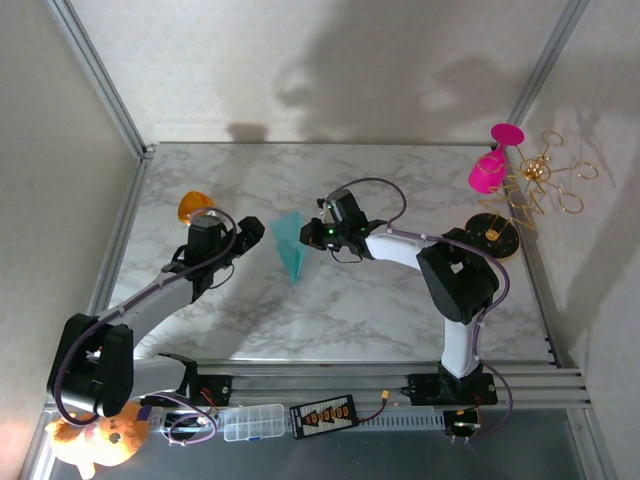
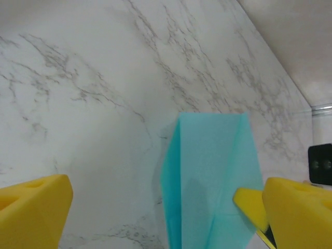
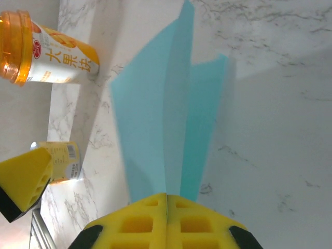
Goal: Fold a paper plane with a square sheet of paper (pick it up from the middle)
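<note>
Tabletop [image 1: 350,300]: marbled and bare in the middle, so you have open room around the work. The left arm [image 1: 150,295] and right arm [image 1: 455,275] reach in toward its centre from opposite sides.

Paper plane [image 1: 290,245]: teal, already a narrow pointed dart with a centre crease. It sits between the two claws, point toward your near edge. From the right wrist its wings fan out to either side of the crease. You cannot tell whether its underside rests on the tabletop.

Right claw [image 3: 167,218]: pads pressed together on the plane along its centre fold. My reading is that it keeps the crease shut so the folds don't spring open.

Left claw [image 2: 166,212]: pads well apart, with the plane in the gap and nearer one pad [image 2: 295,207]. Contact there is unclear. It is likely lined up to pinch a wing, so mind the thin paper doesn't crumple.

Orange bottle [image 3: 52,57]: beyond the left claw, well apart from the paper.
</note>
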You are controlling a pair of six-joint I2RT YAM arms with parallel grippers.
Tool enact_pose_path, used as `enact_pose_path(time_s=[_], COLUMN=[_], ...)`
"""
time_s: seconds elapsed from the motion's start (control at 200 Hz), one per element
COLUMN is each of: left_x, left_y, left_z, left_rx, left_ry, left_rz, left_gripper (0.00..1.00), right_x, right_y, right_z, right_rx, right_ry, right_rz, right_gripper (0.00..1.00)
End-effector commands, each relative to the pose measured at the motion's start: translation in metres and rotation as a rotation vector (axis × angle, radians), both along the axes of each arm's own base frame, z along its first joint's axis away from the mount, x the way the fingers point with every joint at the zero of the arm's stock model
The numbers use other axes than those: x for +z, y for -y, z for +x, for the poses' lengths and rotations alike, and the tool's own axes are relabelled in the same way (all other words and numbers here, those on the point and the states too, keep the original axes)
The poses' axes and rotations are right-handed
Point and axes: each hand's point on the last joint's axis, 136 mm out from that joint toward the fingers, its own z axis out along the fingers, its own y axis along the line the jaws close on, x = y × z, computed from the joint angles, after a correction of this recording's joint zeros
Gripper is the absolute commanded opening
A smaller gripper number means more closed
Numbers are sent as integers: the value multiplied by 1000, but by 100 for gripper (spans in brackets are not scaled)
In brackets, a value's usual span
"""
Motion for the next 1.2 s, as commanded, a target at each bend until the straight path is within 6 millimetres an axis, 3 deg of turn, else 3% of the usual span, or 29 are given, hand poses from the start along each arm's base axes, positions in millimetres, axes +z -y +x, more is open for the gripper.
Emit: enact_pose_path(time_s=[0.0, 0.29, 0.636, 1.026, 1.197], left_x=[-17, -52, -68, -74, -74], left_y=[9, 44, 72, 103, 109], left_z=[-6, -18, -19, -18, -15], left_rx=[-24, -144, -210, -281, -289], left_ry=[-39, -134, -179, -204, -204], left_rz=[-80, -163, -172, -212, -231], left_gripper=[88, 61, 56, 42, 36], right_x=[13, -25, -53, -80, -82], right_y=[-4, 18, 42, 63, 63], right_z=[-1, -7, -6, -6, -5], right_rx=[51, 21, -41, -96, -96], right_ry=[48, -15, -39, -89, -92], right_rz=[84, 46, -87, -207, -214], right_gripper=[0, 3, 16, 11, 9])
